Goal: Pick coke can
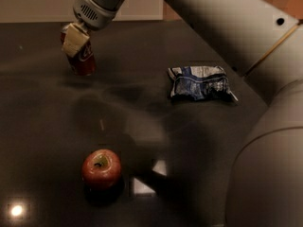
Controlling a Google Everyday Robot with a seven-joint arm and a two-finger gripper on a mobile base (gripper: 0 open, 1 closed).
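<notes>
Gripper (75,39) at the upper left pinches the coke can (85,62) by its upper part (the can is tilted), over the far left of the dark tabletop (42,126). Well apart lie a red apple (101,168) nearer the front and a crumpled blue-and-white bag (199,82) to the right.

The arm (213,27) was a thick tube of smooth, pale grey casing with a couple of small dark round recesses (280,21) and a thin seam (277,45) where one shell met the next. A broad rounded shell (270,174) of the same grey filled the near right corner of the table (42,126). Its wrist collar (92,11) carried a patch of short dark slots, and the hand (75,44), over the table's far left corner, showed a blocky cream-coloured finger (73,38).
</notes>
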